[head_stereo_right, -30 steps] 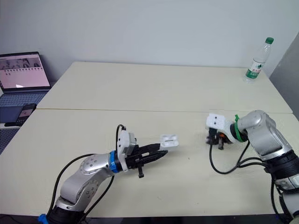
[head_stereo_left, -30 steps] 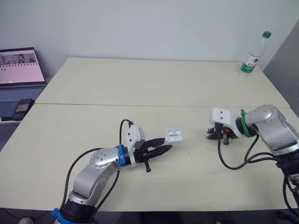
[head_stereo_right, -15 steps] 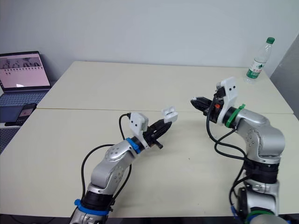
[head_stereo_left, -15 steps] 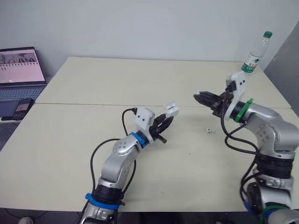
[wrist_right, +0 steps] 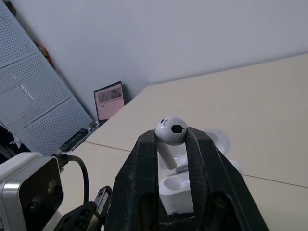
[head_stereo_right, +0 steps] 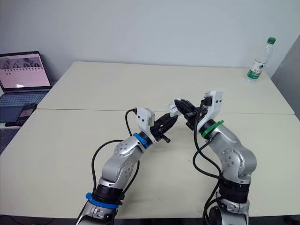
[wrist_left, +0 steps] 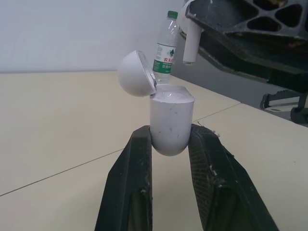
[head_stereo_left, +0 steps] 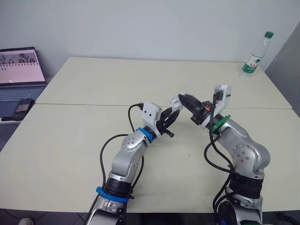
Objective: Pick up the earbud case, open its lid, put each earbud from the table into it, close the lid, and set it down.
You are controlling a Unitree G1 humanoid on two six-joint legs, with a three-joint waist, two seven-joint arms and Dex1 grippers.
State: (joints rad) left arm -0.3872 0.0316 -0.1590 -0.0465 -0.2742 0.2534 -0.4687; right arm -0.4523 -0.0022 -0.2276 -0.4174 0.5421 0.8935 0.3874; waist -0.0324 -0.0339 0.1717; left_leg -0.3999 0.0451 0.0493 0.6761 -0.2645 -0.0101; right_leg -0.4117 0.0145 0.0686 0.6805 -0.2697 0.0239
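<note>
My left gripper (wrist_left: 169, 139) is shut on the white earbud case (wrist_left: 171, 122) and holds it upright above the table, with its lid (wrist_left: 136, 73) swung open. In the head views the case (head_stereo_left: 174, 102) hangs over the middle of the table. My right gripper (wrist_right: 171, 139) is shut on a white earbud (wrist_right: 171, 131), stem pointing down. The earbud (wrist_left: 189, 45) hovers just above and slightly beside the case's open mouth without touching it. From the right wrist the open case (wrist_right: 185, 190) lies directly below the earbud.
A plastic water bottle (head_stereo_left: 254, 55) stands at the far right corner of the cream table (head_stereo_left: 140, 79). An open laptop (head_stereo_left: 18, 70) and a phone (head_stereo_left: 21, 107) sit beyond the table's left edge. A seam (head_stereo_left: 84, 105) runs across the tabletop.
Both arms have risen from the table and come together. The right gripper has carried the earbud leftward to just above the open case, which the left gripper has raised and turned upright.
</note>
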